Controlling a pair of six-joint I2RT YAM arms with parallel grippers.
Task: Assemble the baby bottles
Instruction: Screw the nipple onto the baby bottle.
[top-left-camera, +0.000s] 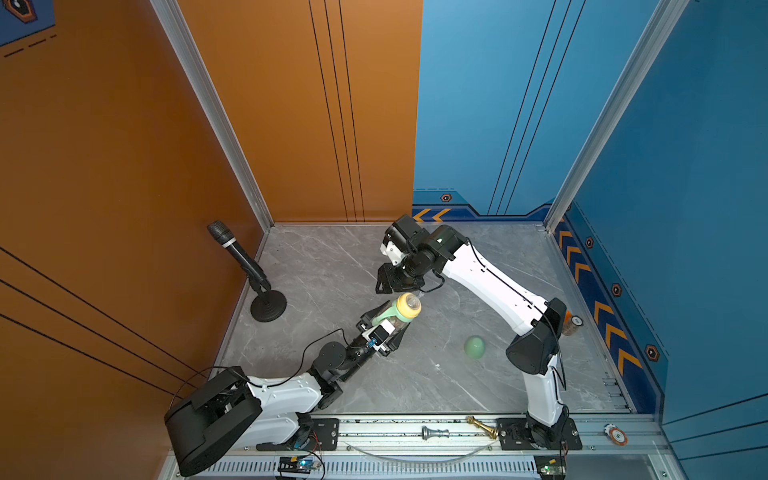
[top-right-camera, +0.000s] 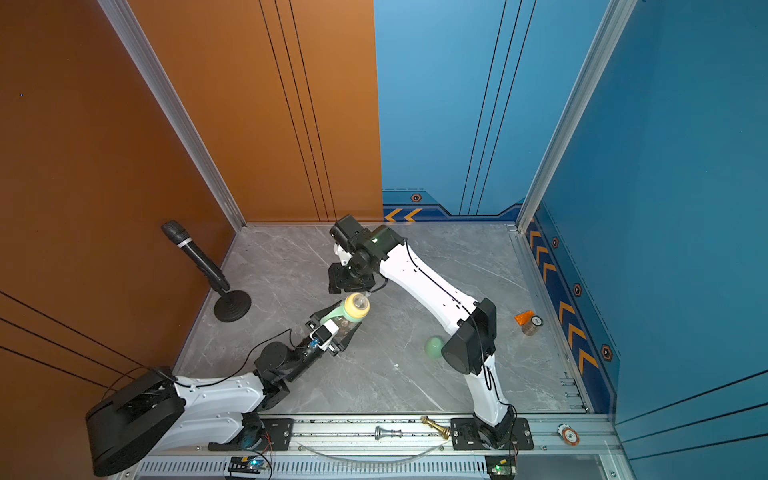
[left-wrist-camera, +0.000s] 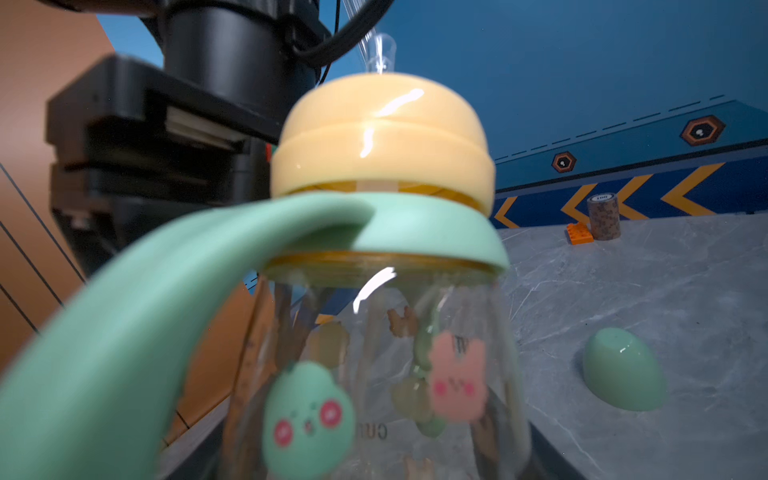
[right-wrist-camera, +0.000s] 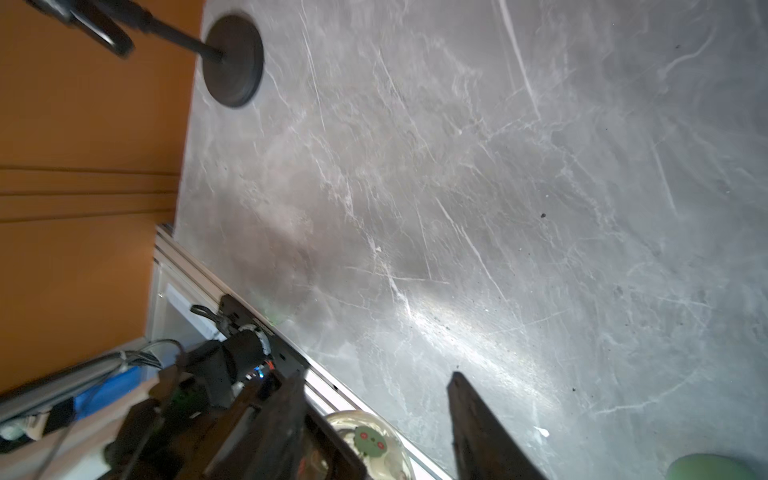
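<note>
This is a robot test cell in a lab, not a home. The grey marble-look surface (top-left-camera: 332, 257) is boxed in by printed orange panels (top-left-camera: 104, 166) and blue panels (top-left-camera: 478, 104) held in aluminium posts (top-left-camera: 208, 104). Striped chevrons (top-left-camera: 604, 311) run along the wall base well out to the right of the right claw (top-left-camera: 397, 286). Both arms are bolted to a slotted metal rail (top-left-camera: 374, 428) at the base end, back from the left claw (top-left-camera: 384, 326), with lit bare circuit boards (top-left-camera: 301, 463) just below it. A microphone (top-left-camera: 237, 253) on a stand sits to the left of the left claw.
</note>
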